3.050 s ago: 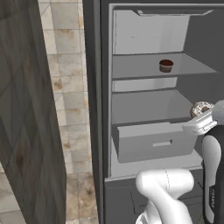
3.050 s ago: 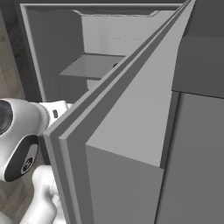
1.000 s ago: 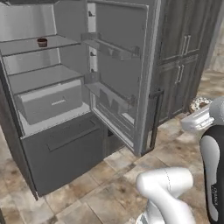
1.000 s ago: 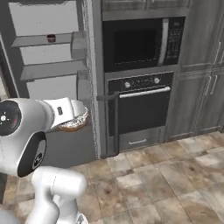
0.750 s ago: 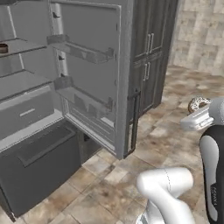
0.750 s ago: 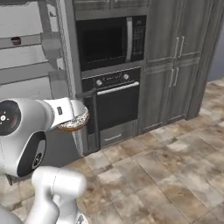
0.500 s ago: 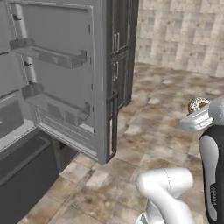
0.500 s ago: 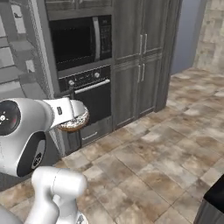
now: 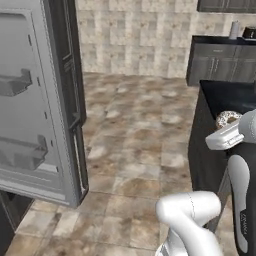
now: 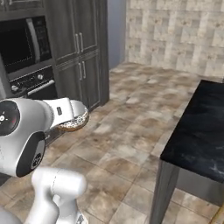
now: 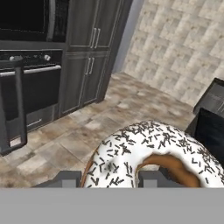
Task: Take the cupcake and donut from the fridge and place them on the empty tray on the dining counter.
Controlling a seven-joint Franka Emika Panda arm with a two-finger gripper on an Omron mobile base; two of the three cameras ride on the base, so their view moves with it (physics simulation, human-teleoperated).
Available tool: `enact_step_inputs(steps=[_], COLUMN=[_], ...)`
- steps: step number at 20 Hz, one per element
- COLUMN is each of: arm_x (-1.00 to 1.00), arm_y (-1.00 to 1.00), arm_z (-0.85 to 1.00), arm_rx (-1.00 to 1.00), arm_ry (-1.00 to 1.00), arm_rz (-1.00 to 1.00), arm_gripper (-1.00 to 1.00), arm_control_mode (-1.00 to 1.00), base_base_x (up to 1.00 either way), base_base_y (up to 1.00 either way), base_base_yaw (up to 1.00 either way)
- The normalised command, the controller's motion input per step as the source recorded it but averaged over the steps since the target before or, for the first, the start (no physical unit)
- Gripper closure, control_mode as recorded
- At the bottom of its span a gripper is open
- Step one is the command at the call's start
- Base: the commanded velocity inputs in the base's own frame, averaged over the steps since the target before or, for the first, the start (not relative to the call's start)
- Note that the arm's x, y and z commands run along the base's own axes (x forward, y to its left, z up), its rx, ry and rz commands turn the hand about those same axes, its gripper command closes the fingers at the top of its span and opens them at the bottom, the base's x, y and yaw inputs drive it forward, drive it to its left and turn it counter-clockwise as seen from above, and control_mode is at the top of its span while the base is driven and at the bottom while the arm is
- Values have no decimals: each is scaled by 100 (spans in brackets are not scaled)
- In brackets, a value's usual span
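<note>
I am looking at a tiled floor [image 9: 135,130] in mottled brown and beige, running out to the stone-tiled back wall. Standing on it at my right is the worktop [image 10: 203,127], a dark island with a black, white-veined marble top; the part of its surface I am seeing carries nothing. The open fridge [image 9: 35,100] door is hanging well above the floor on my left.

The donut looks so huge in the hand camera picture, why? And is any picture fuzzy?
Hand view: the donut sits right against the lens, held in the hand, so it looms large and crisp. Left base view: it looks small, with soft, slightly blurry edges. Right base view: flat, even light, no glare.
</note>
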Motion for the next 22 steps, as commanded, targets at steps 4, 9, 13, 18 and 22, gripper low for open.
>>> enact_step_inputs(steps=[4, 9, 13, 18, 22], arm_x=[0, 0, 0, 0, 0], arm_y=[0, 0, 0, 0, 0], arm_z=[0, 0, 0, 0, 0], arm_rx=[0, 0, 0, 0, 0], arm_ry=[0, 0, 0, 0, 0], arm_rz=[0, 0, 0, 0, 0], arm_gripper=[100, 100, 100, 100, 100], arm_control_mode=[100, 100, 100, 100, 100], base_base_x=[-12, -9, 0, 11, 19], base_base_y=[-32, -32, -48, -88, -100], base_base_yaw=[-51, -47, -37, -27, -14])
